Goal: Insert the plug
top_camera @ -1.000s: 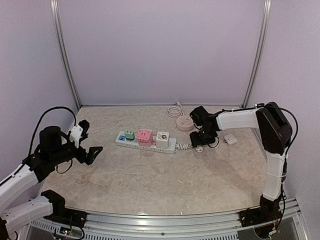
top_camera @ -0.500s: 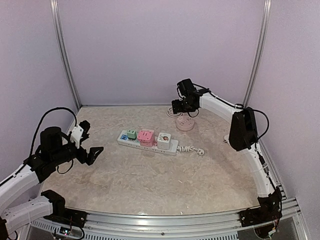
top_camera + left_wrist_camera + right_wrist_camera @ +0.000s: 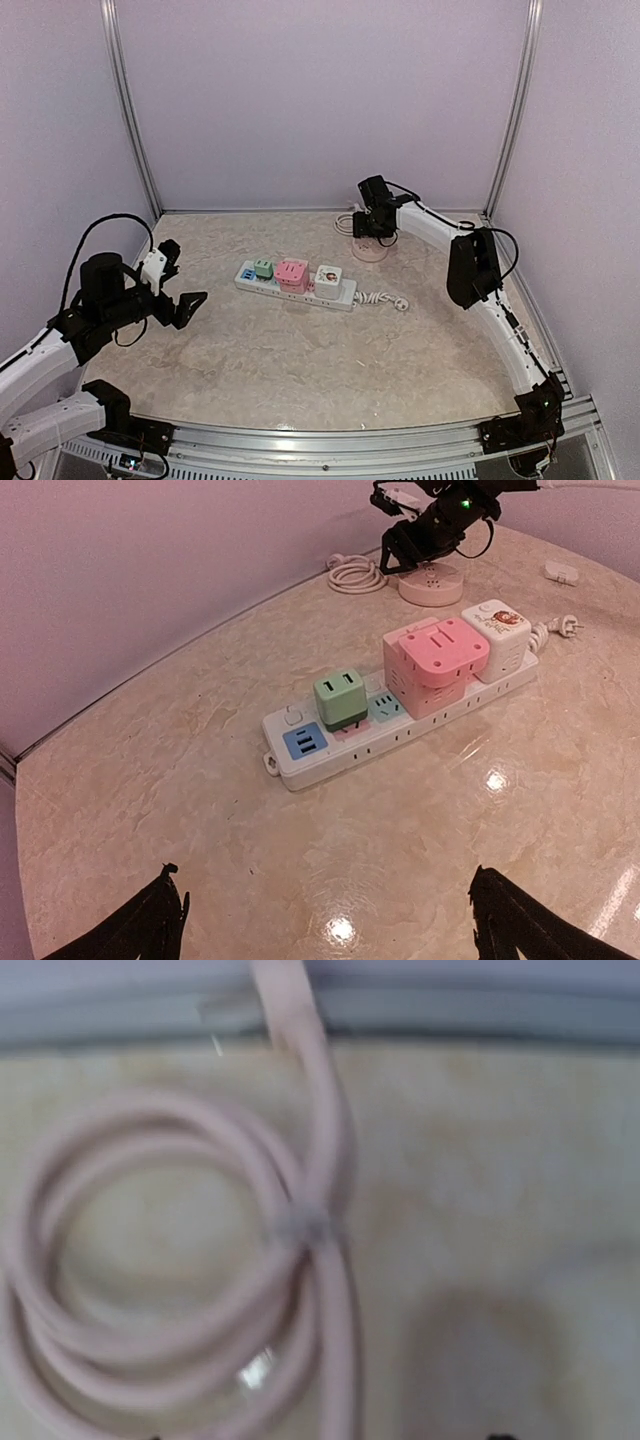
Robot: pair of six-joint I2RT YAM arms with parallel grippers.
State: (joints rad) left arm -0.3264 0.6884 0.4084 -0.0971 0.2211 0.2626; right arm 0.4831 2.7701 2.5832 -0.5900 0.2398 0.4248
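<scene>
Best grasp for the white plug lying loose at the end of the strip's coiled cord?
Probably the plug body, from above: it lies flat on the table, so the jaws can only straddle its two sides. Stay behind the prongs and clear of the cord, which trails back to the power strip.

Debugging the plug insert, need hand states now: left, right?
Left hand: open, empty.
Right hand: open, holding nothing.

I can read no text, brand or number anywhere. The white cube adapter (image 3: 495, 630) at the right end of my power strip (image 3: 292, 772) has a small reddish printed mark on top, too small to make out.
</scene>
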